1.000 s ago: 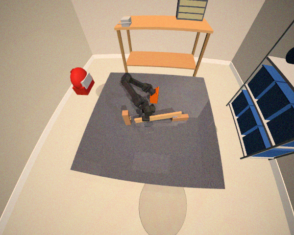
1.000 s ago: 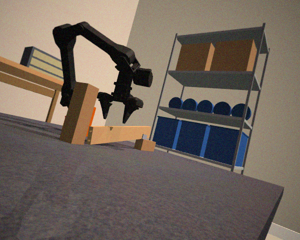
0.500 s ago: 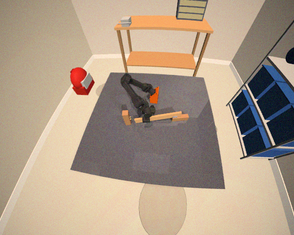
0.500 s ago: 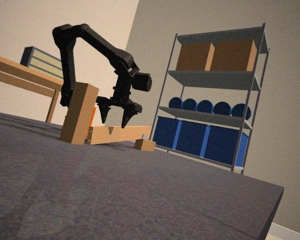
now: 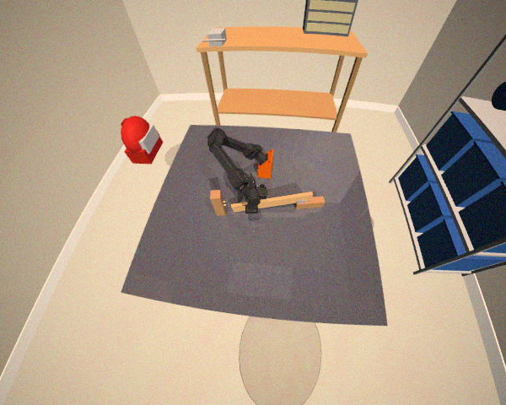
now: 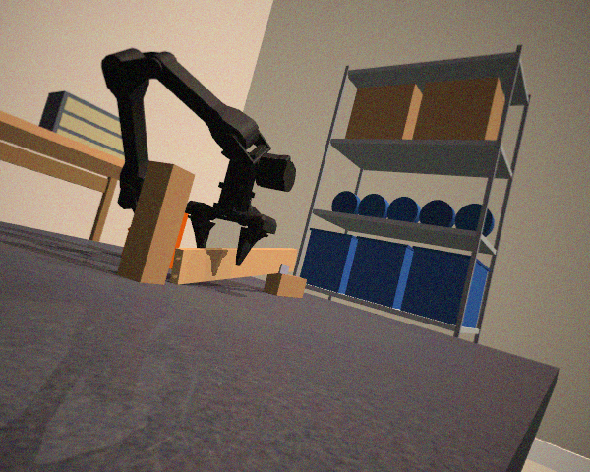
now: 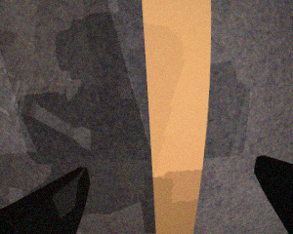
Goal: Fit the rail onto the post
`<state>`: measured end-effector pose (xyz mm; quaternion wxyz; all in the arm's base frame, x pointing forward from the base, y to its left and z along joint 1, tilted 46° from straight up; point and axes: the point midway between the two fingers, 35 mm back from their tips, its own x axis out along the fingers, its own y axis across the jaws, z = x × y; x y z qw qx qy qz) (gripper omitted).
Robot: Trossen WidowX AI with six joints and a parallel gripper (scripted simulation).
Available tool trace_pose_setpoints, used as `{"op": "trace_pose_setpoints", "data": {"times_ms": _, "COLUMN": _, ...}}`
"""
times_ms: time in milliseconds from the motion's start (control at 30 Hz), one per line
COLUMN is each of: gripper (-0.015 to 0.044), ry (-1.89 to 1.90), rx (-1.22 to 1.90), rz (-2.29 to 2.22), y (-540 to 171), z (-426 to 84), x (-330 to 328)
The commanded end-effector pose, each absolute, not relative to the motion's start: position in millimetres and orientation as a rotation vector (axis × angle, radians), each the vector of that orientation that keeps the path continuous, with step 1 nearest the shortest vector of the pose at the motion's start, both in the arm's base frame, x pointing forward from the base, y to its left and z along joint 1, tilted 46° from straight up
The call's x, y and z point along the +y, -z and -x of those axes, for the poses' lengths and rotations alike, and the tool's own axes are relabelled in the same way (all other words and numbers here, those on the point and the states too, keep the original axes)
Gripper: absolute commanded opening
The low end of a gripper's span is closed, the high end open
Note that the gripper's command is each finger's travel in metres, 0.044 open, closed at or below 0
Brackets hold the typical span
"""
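The wooden rail (image 5: 283,200) (image 6: 191,267) (image 7: 178,97) slopes up from its near end on the table to its far end in the bracket (image 5: 301,201) (image 6: 284,267) on the low footboard block (image 5: 318,202) (image 6: 284,285). Its near end, with holes showing in the exterior view, stands a small gap from the upright post (image 5: 218,202) (image 6: 155,223). Pegs (image 5: 224,203) stick out of the post towards it. My gripper (image 5: 254,202) (image 6: 221,255) (image 7: 174,172) is open and points down over the rail near that end, one finger on each side, with space between rail and both fingers.
An orange plate (image 5: 266,165) (image 6: 182,236) stands on the dark table top (image 5: 253,252) (image 6: 285,381) by the arm's base, behind the rail. The post rises well above the rail, close to the gripper. A workbench and shelving stand away from the table.
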<state>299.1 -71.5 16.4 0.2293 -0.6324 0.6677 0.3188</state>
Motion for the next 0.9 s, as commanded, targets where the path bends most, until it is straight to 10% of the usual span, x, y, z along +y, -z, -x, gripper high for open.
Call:
{"op": "trace_pose_setpoints", "data": {"times_ms": 0, "gripper": 0.044, "ry": -0.879, "rx": 1.839, "rz": 1.747, "y": -12, "z": -298, "x": -76}}
{"op": "trace_pose_setpoints", "data": {"times_ms": 533, "gripper": 0.044, "ry": -0.878, "rx": 1.843, "rz": 1.753, "y": 2, "z": -294, "x": -93}}
{"op": "trace_pose_setpoints", "data": {"times_ms": 867, "gripper": 0.0177, "ry": -0.878, "rx": 1.843, "rz": 1.753, "y": 2, "z": -294, "x": -93}}
